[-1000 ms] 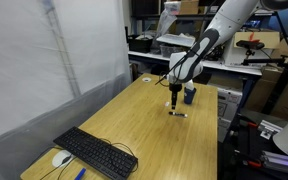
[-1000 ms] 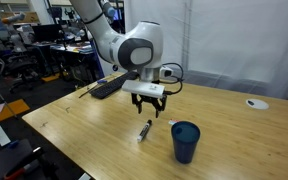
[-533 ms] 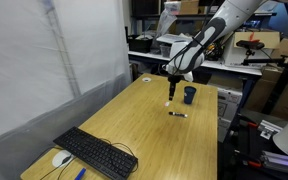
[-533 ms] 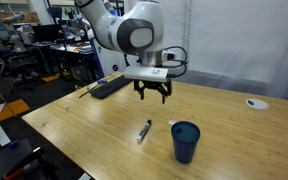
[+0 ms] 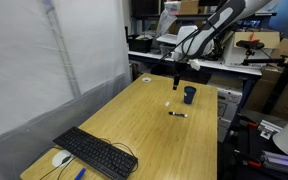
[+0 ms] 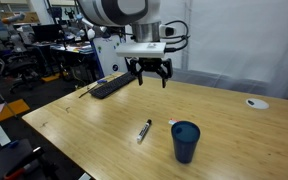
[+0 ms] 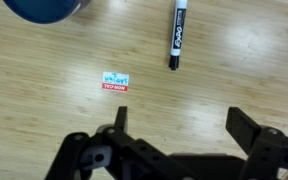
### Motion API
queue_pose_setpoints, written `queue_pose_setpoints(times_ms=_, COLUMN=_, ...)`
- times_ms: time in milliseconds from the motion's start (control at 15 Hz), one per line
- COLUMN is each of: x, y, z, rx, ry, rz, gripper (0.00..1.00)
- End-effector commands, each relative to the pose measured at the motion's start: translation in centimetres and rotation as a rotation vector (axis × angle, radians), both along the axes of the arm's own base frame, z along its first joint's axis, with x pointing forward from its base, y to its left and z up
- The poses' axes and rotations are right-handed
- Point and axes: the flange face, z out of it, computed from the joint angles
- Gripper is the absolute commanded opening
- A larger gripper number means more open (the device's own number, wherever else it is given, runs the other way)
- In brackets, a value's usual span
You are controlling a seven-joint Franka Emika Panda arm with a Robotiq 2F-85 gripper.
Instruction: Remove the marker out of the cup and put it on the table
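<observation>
The black marker (image 6: 144, 130) lies flat on the wooden table (image 6: 84, 125), beside the blue cup (image 6: 185, 141), apart from it. It also shows in an exterior view (image 5: 179, 114) and in the wrist view (image 7: 175, 37). The cup stands upright near the table's edge (image 5: 189, 95); only its rim shows at the top left of the wrist view (image 7: 44, 8). My gripper (image 6: 149, 75) is open and empty, raised well above the table over the marker and cup; it also shows in the wrist view (image 7: 180, 125) and in an exterior view (image 5: 177, 77).
A small white sticker (image 7: 115, 82) lies on the table between marker and cup. A black keyboard (image 5: 96, 152) and a white cable grommet sit at one end of the table. A small white object (image 6: 254, 102) lies near the far edge. Lab benches stand behind.
My gripper has risen straight up from just above the marker to high over the table. The marker and cup have not moved.
</observation>
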Motion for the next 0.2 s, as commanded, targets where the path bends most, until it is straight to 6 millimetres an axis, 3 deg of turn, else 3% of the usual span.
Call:
queue_pose_setpoints(times_ms=0, x=-1.59, y=-0.14, z=1.21, rx=-0.012, ry=0.014, rz=-0.004, gripper=1.0)
queue_pose_setpoints(times_ms=133, x=-1.96, y=-0.07, z=1.37, rx=-0.01, ry=0.012, rz=-0.001, gripper=1.0)
